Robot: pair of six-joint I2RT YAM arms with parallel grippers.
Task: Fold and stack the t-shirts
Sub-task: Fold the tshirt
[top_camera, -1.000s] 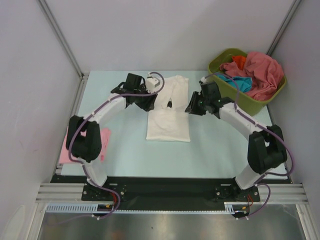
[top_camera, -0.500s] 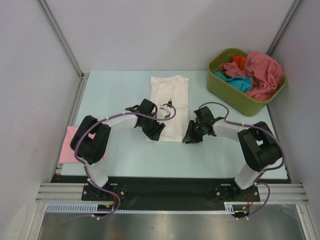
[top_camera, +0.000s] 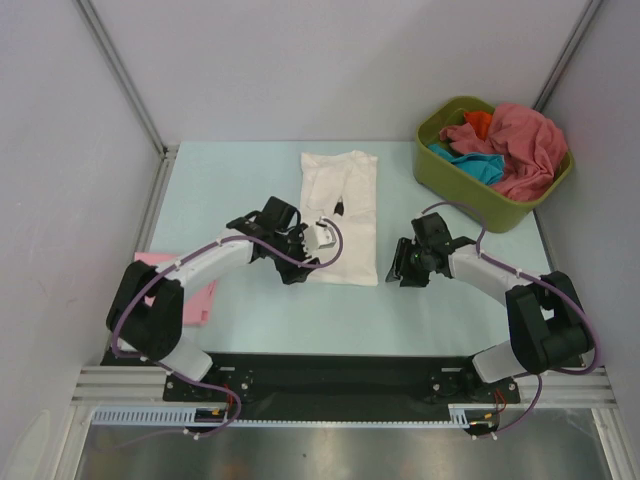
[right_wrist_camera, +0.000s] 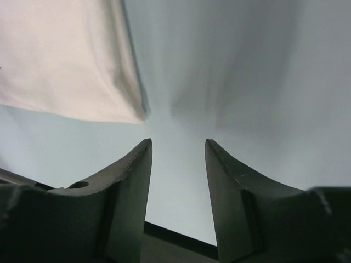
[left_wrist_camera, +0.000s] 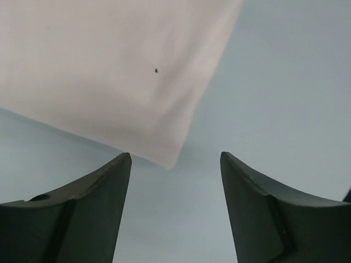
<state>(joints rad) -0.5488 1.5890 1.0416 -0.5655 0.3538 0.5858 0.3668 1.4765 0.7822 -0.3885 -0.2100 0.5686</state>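
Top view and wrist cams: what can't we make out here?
- white t-shirt: in the top view its near-left edge is under the left gripper; each wrist view cuts off all but a corner.
- pink t-shirt: in the top view it is mostly behind the left arm.
- tub: in the top view the rose-red t-shirt buries the lower tees, so the count is unclear.

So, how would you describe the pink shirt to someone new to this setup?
Find the pale blue table, then its left edge. The pink t-shirt lies flat there, partly hidden by the left arm. Like the white t-shirt mid-table and unlike the heap in the green tub, it lies alone.
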